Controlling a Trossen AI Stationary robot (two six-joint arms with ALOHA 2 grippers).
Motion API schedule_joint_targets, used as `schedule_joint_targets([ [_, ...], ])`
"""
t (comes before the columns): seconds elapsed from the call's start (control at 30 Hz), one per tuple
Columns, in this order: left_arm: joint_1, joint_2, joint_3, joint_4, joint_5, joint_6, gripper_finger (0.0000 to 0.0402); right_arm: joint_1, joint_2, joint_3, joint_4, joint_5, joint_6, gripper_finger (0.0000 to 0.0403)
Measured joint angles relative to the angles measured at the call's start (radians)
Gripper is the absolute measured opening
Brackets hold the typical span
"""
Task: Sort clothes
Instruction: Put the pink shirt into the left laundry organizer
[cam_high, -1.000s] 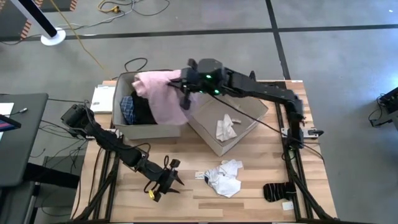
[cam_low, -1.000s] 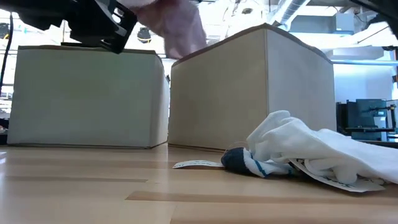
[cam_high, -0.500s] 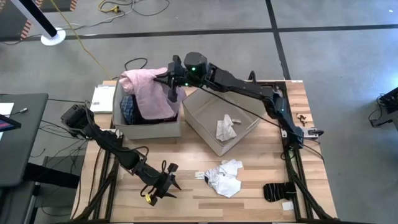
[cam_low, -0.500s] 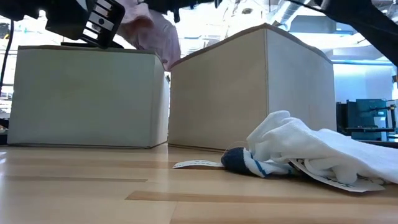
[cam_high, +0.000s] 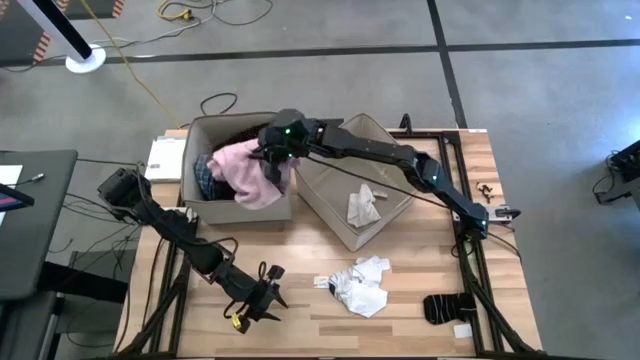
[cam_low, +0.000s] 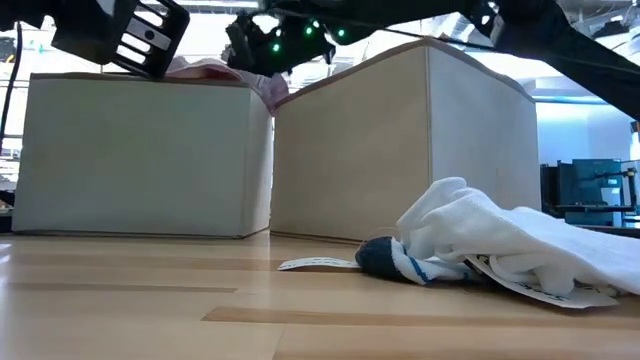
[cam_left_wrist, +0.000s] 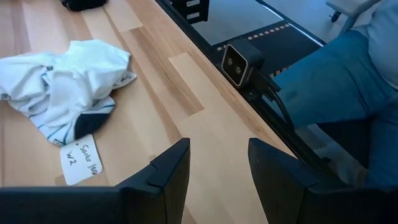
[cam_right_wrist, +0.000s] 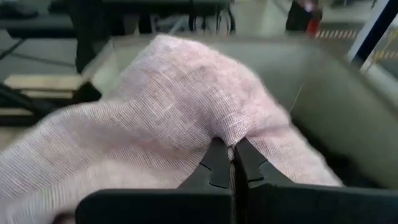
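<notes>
A pink garment (cam_high: 248, 175) lies bunched in the left beige box (cam_high: 200, 210), on a plaid shirt (cam_high: 205, 177) and dark clothes. My right gripper (cam_high: 276, 160) is over that box, shut on the pink cloth (cam_right_wrist: 155, 106). In the low view the pink cloth (cam_low: 212, 68) shows just above the box rim. My left gripper (cam_high: 258, 300) hovers open over the table's near left part, holding nothing; its fingers (cam_left_wrist: 168, 174) stand apart. Small white-grey pieces (cam_high: 362, 286) lie on the table, and black socks (cam_high: 445, 306) at the near right. My right gripper pinches a raised fold of the pink garment (cam_right_wrist: 231, 138) between its two shut fingers. The fingers come from the table's right, slanting downward. The cloth spreads slack below them, resting on the clothes in the left box and reaching its near right corner (cam_high: 272, 198).
The right beige box (cam_high: 340, 235) stands askew beside the left one, with a white piece (cam_high: 363, 205) inside. A paper tag (cam_left_wrist: 81, 158) lies by the white pieces (cam_left_wrist: 62, 87). A person in blue trousers (cam_left_wrist: 348, 93) is beyond the table's near edge.
My right gripper has gone toward the table's left edge and down, still shut on the pink garment. The garment, which hung above the boxes' adjoining corners, has sunk into the left box and now lies bunched there.
</notes>
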Motion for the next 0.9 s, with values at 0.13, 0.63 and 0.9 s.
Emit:
schedule_joint_targets([
  [0.13, -0.004, 0.000, 0.000, -0.008, -0.013, -0.003, 0.0157, -0.002, 0.025, 0.003, -0.074, -0.024, 0.014, 0.0002],
  [0.63, -0.128, -0.429, 0.140, -0.627, -0.693, -0.009, 0.0147, 0.031, -0.045, -0.003, -0.168, -0.040, -0.112, 0.0006],
  [0.9, -0.118, -0.630, 0.152, -0.782, -1.013, 0.146, 0.0195, 0.085, -0.111, -0.003, -0.098, -0.042, -0.221, 0.0007],
])
